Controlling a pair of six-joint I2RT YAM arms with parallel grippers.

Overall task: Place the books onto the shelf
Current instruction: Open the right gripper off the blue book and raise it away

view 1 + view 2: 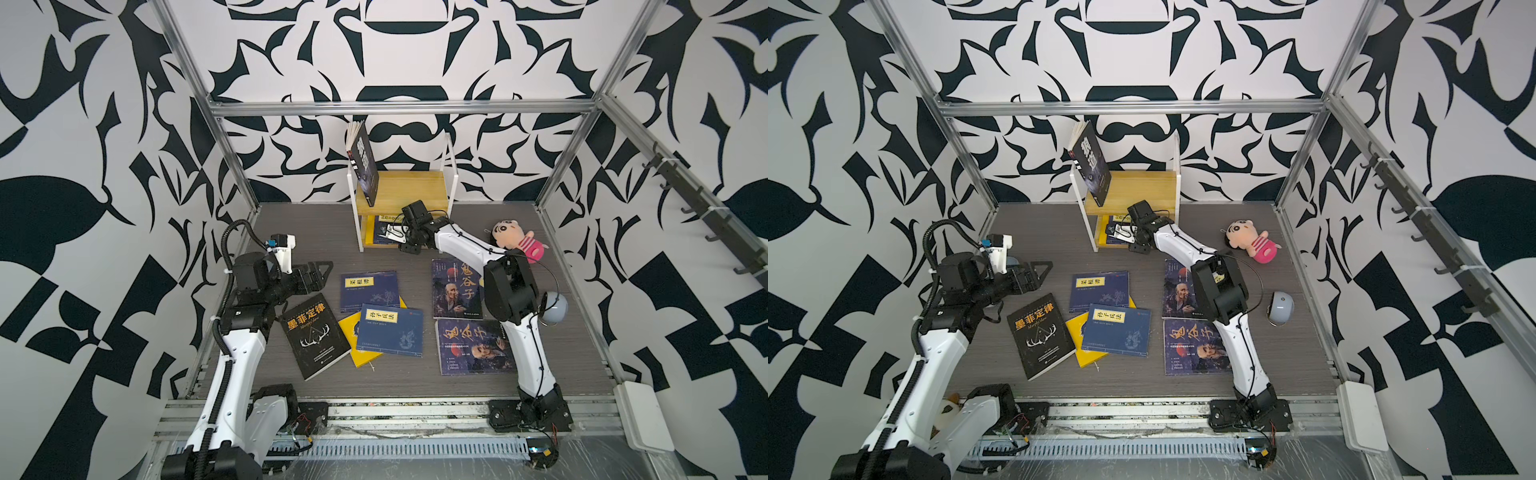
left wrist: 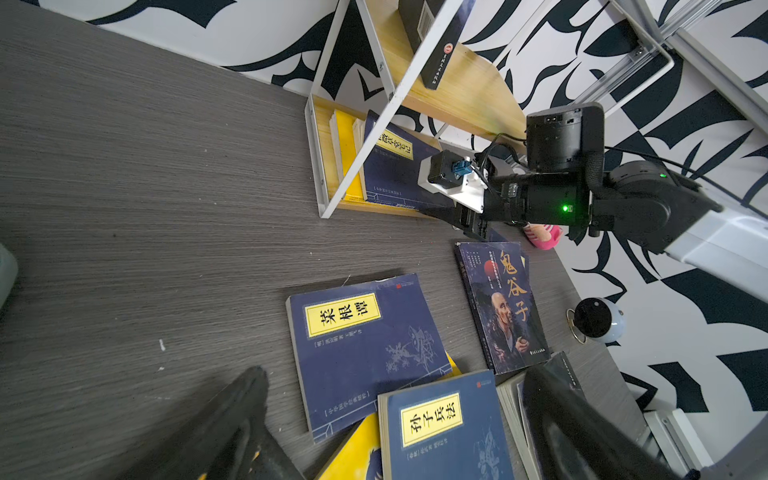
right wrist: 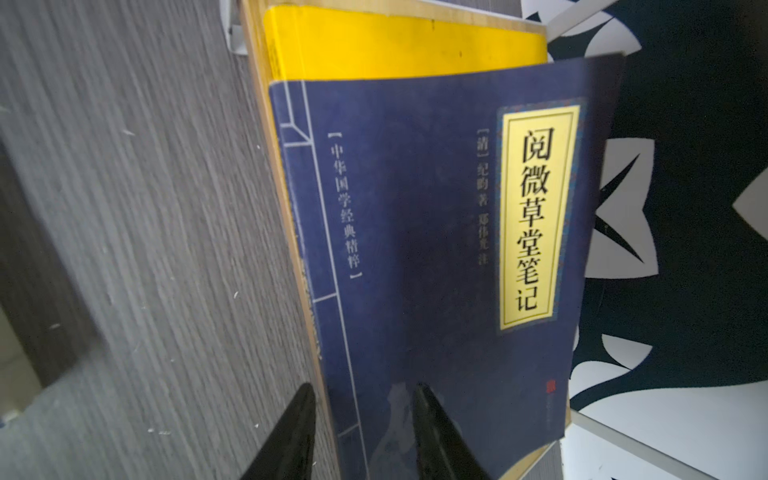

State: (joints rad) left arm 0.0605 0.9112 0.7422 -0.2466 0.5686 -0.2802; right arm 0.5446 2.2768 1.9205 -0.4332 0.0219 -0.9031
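Nearest the arm bases, six books lay flat on the dark grey wood-grain bench point(image 1: 316, 224). There was a black paperback with white antlers point(image 1: 314, 334) and a yellow paperback point(image 1: 348, 330) mostly hidden under a navy paperback with a yellow title label point(image 1: 390, 330). A second navy labelled paperback point(image 1: 370, 291) lay just behind that one. To the right were a dark paperback with an old man's portrait point(image 1: 473, 347) and its twin farther back point(image 1: 455, 289). All looked thin and soft-covered.

The left gripper point(image 1: 325, 274) hovered beside them, its jaws wide apart and empty.

Farther back, the right gripper point(image 3: 365, 388) reached into the lower tier of the small two-tier shelf of light yellow boards in a thin white frame point(image 1: 411, 189). Its jaws stood partly apart at the near corner of a navy paperback with a long yellow label point(image 3: 436, 249) and clamped nothing. That book stood on the lower board, leaning against a plain yellow book point(image 3: 395, 45). On the top tier a black paperback point(image 1: 366, 166) leaned tilted against the frame's left side.

The step in hand looked like placing the navy book on the lower tier, at the point of release. That would make three books shelved and six to go. The next move likely called for drawing the jaws straight back without dragging the leaning cover. After that, the overlapped pile would need its top book lifted first.
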